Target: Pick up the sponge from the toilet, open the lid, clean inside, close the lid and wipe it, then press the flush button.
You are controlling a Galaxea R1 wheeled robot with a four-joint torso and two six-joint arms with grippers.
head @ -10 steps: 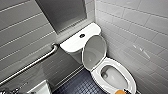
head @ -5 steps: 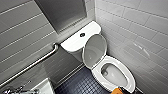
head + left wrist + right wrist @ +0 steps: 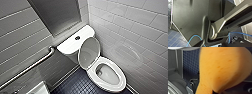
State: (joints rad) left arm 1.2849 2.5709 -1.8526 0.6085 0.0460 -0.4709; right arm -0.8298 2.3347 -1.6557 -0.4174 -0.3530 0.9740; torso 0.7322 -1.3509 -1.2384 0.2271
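Close against the right tool (image 3: 214, 91), the sponge (image 3: 221, 68) is pinched, carried above the floor (image 3: 190, 65). Ahead of it the lid (image 3: 89, 52) stands up, so the toilet (image 3: 110, 75) bowl is exposed for cleaning. Left tool: empty; open or closed, cannot tell.

I see the toilet (image 3: 93, 74) in the far right corner, its tank (image 3: 68, 46) against the far wall (image 3: 22, 37) with the flush button (image 3: 77, 38) on top, the lid (image 3: 89, 52) raised toward the tank behind the bowl (image 3: 110, 75), and a grab bar (image 3: 30, 67) on the wall to its left.
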